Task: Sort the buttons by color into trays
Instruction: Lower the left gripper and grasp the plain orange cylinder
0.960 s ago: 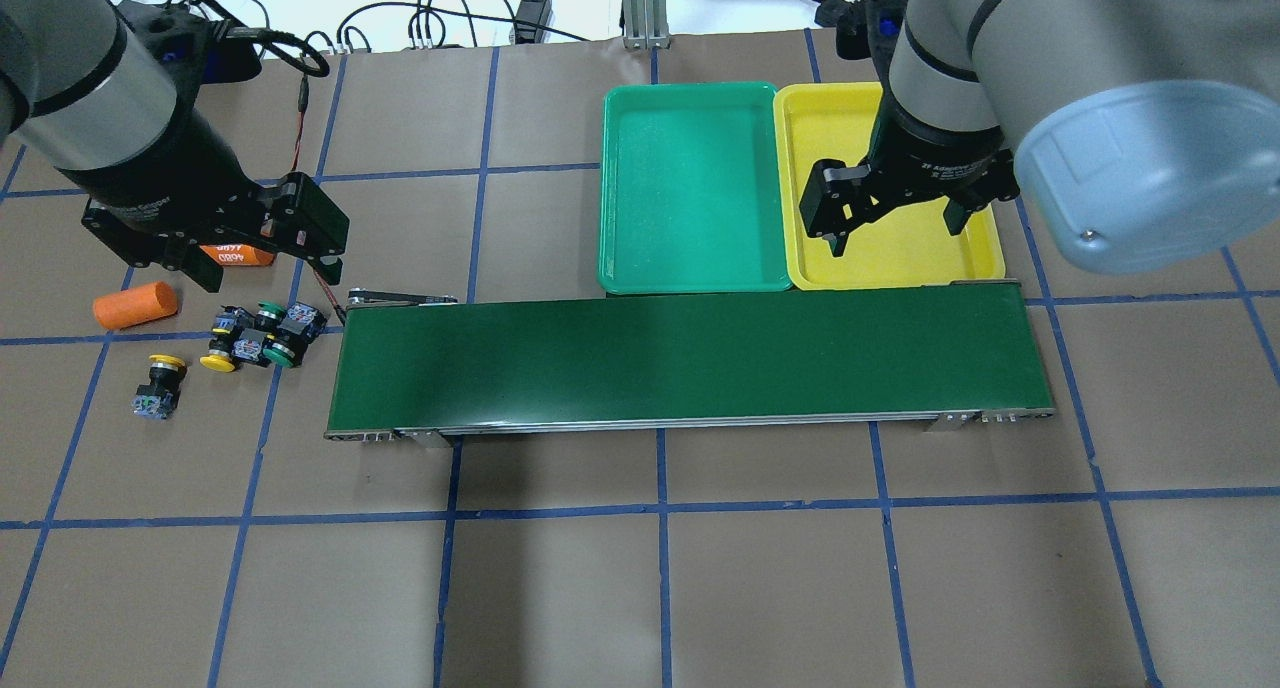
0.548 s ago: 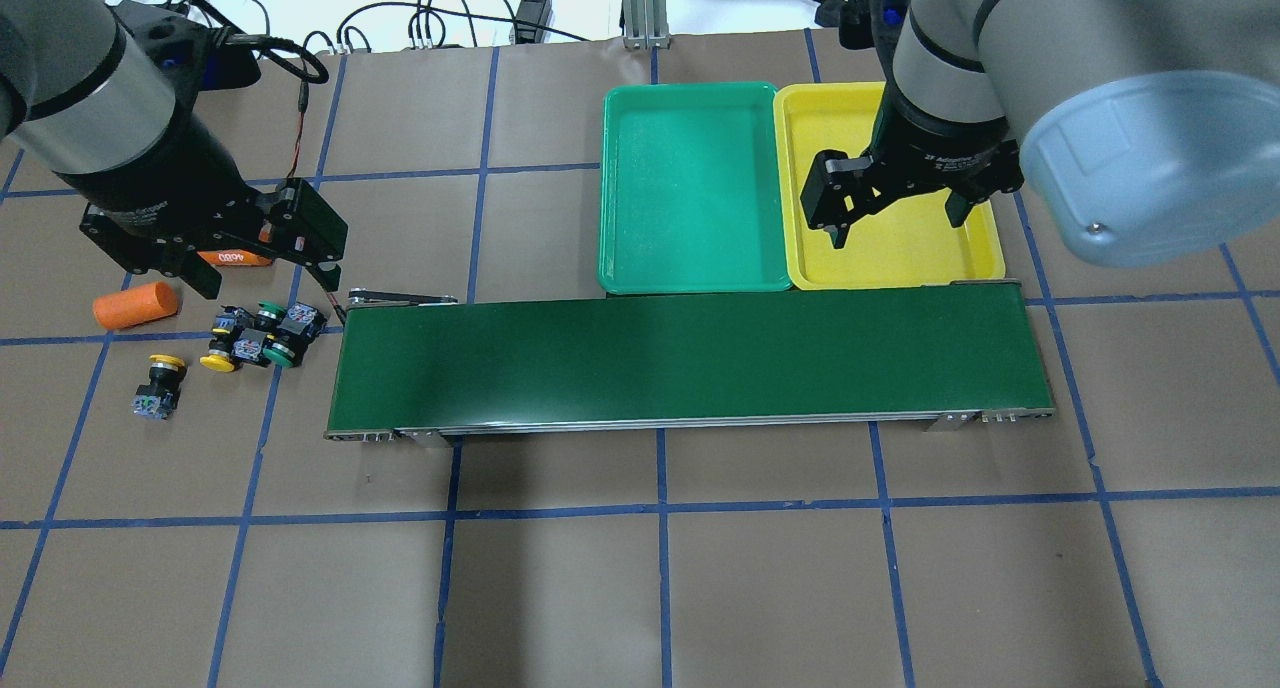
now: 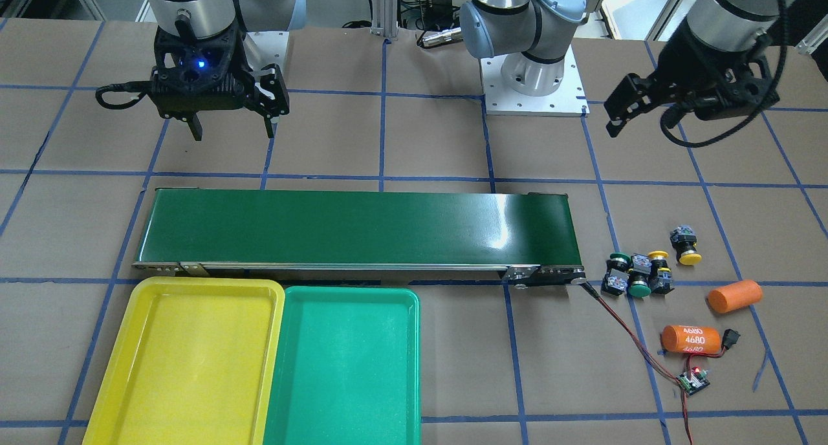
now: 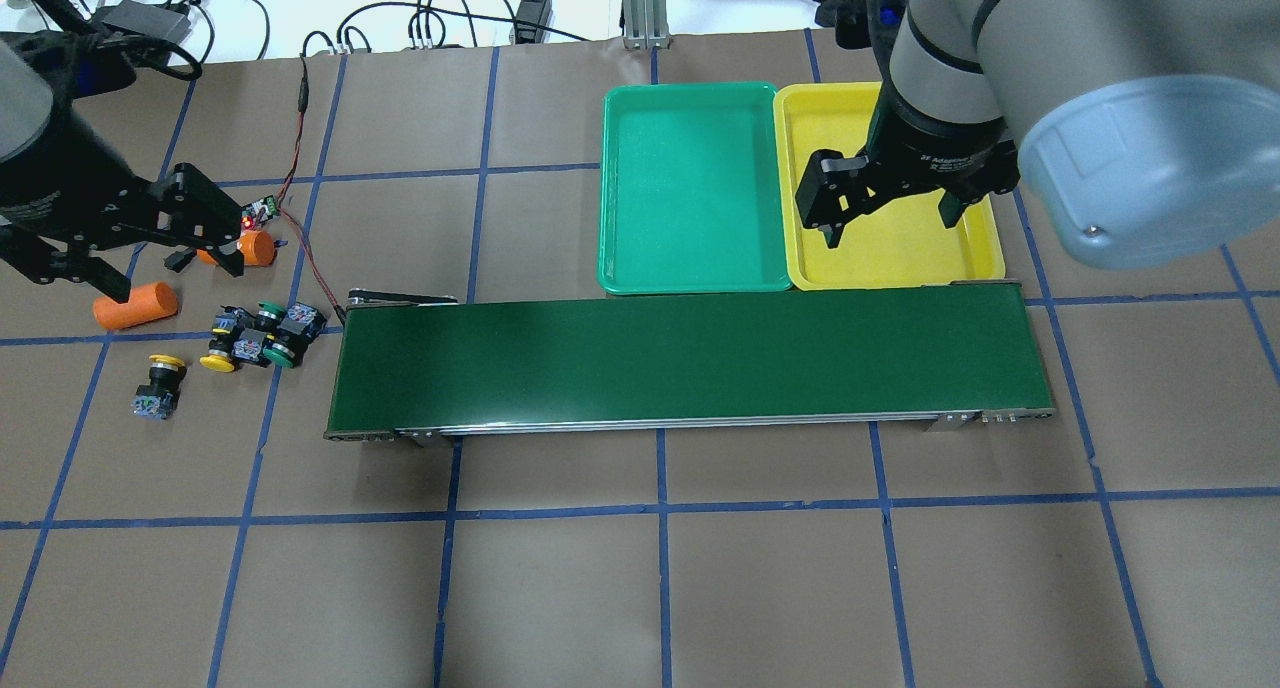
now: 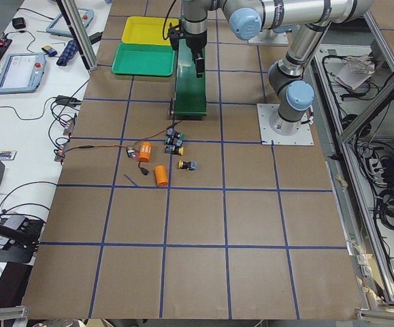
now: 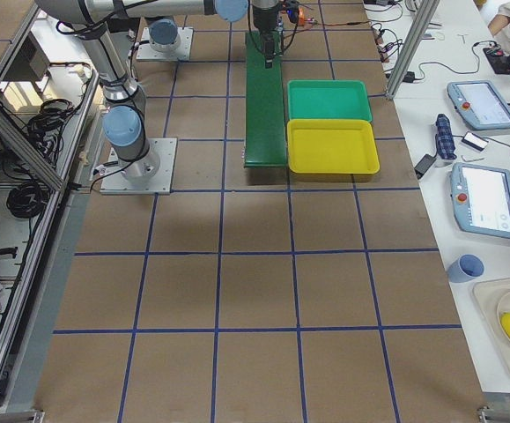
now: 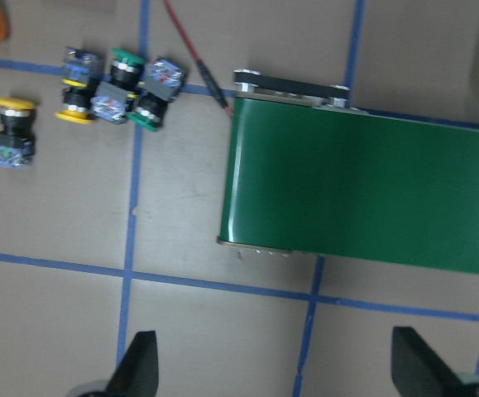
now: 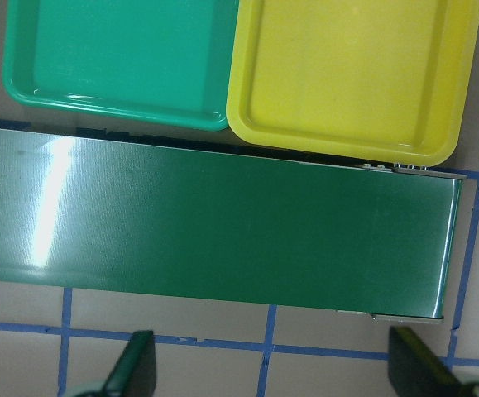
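Observation:
Three buttons [image 4: 262, 333] lie clustered on the table left of the conveyor, two with green caps and one yellow. A lone yellow button [image 4: 160, 383] lies further left; both groups also show in the left wrist view, the cluster [image 7: 115, 87] and the single button [image 7: 13, 132]. My left gripper [image 4: 172, 276] hangs open and holds nothing, high above the conveyor's left end. Both trays, green [image 4: 690, 188] and yellow [image 4: 900, 258], have nothing in them. My right gripper [image 4: 892, 230] hovers open over the conveyor's right part.
A long dark-green conveyor belt [image 4: 690, 363] runs right of the buttons, in front of the trays. A plain orange cylinder [image 4: 135, 305] and a marked one [image 4: 255, 248] lie beside the buttons. A small circuit board [image 4: 262, 208] with red-black wires sits behind them.
My left arm has swung left, uncovering the circuit board. Its gripper stays open. The right gripper has barely shifted over the conveyor's right part. The buttons have not moved.

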Tool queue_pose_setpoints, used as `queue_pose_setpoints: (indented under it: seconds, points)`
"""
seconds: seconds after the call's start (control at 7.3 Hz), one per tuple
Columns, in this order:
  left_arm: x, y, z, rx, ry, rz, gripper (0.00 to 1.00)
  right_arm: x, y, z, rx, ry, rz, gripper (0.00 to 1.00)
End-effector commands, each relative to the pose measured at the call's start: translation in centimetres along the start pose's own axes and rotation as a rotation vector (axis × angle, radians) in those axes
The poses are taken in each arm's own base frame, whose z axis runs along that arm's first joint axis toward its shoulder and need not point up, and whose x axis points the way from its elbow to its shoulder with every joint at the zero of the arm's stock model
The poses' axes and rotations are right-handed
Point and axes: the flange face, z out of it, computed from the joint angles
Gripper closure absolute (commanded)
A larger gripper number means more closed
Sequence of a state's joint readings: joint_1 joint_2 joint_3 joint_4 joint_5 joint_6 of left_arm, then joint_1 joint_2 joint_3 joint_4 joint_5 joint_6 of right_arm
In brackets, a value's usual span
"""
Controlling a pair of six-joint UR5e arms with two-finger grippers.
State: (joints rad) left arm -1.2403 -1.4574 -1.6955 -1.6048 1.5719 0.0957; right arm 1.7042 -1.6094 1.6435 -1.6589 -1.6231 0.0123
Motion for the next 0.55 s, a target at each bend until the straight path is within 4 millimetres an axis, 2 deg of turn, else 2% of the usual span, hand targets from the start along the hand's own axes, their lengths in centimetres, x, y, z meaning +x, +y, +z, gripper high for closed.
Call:
queue_pose_setpoints:
  seconds: [0.0, 0.14, 0.27, 0.41]
  points:
    - [-5.2, -2.7, 3.3, 0.011, -0.001, -0.064, 0.0, -0.1, -0.7, 0.8, 0.003, -0.002, 0.0, 0.0]
    - [-8.8, -4.5, 5.3, 0.022, 0.009, -0.085, 0.0, -0.1, -1.1, 1.2, -0.002, -0.002, 0.0, 0.0]
    - [-13.9, -6.2, 6.7, 0.056, -0.001, -0.112, 0.0, -0.1, -1.2, 1.1, 0.003, -0.002, 0.0, 0.0]
    - [-16.9, -8.3, 8.5, 0.104, -0.033, -0.032, 0.0, -0.1, -1.1, 1.2, 0.0, 0.0, 0.0, 0.0]
